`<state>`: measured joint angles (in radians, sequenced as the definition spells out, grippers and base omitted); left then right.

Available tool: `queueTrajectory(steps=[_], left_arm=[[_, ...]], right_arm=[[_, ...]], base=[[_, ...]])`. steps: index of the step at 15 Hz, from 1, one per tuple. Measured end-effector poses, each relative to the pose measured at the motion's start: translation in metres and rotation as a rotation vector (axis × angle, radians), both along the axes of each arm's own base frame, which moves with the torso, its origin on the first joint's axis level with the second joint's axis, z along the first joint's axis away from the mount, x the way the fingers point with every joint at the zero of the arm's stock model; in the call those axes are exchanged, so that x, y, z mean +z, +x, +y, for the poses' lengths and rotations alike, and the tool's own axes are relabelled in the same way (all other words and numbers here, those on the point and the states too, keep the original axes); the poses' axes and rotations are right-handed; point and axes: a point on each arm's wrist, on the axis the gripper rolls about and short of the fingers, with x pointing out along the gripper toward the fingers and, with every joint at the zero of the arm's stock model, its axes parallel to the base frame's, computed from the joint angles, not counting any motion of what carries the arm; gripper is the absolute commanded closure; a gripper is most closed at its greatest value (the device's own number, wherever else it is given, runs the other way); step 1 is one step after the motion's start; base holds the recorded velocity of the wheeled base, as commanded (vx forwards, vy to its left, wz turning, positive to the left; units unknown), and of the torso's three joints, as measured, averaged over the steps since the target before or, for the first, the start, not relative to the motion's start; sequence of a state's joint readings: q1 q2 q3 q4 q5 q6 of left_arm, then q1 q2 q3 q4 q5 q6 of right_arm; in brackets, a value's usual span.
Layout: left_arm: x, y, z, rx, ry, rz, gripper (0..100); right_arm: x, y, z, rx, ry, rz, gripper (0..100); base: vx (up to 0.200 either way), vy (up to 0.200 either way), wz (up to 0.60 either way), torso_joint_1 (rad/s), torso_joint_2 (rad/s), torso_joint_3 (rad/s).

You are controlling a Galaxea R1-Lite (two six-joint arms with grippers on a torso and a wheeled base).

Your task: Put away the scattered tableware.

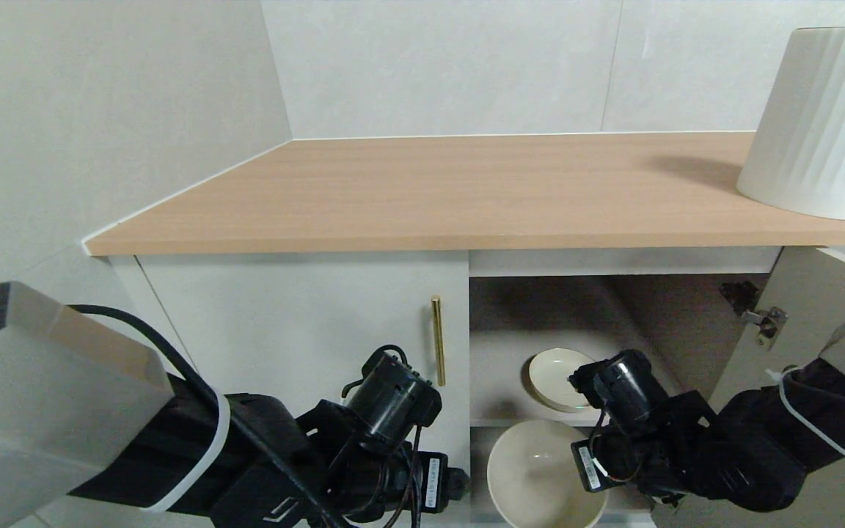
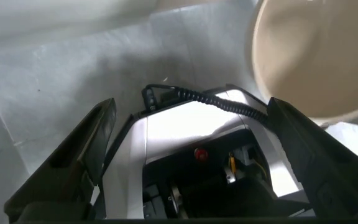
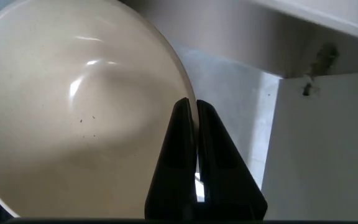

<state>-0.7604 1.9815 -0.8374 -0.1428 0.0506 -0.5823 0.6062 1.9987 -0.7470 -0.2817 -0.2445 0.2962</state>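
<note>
Right wrist view, R gripper [image 3: 193,107] pinching cream bowl [image 3: 73,106] rim, L gripper [image 2: 190,111] spread wide, plate [image 1: 554,374] on cabinet shelf [image 1: 499,367].

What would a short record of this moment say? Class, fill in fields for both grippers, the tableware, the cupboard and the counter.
Right gripper: shut on the rim of the cream bowl, held before the open cupboard
Left gripper: open, empty
Small plate: lying on the cupboard shelf
Doors: right door open, left door shut
Counter: white ribbed container at its right end
</note>
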Motion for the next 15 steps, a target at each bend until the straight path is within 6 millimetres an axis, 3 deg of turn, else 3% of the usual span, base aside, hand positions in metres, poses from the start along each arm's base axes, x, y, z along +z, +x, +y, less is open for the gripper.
queueTrajectory(steps=[7,11,15], left_arm=[[0.006,0.0,0.0,0.007,-0.006,-0.023,0],[0.007,0.0,0.0,0.007,-0.009,-0.026,0],[0.008,0.0,0.0,0.007,-0.01,-0.027,0]], right_arm=[[0.005,0.052,-0.032,-0.295,0.217,-0.175,100],[0.004,0.08,-0.039,-0.463,0.274,-0.235,100],[-0.01,0.1,-0.042,-0.547,0.274,-0.252,100]], base=[[0.0,0.0,0.0,0.0,0.0,0.0],[0.0,0.0,0.0,0.0,0.0,0.0],[0.0,0.0,0.0,0.0,0.0,0.0]])
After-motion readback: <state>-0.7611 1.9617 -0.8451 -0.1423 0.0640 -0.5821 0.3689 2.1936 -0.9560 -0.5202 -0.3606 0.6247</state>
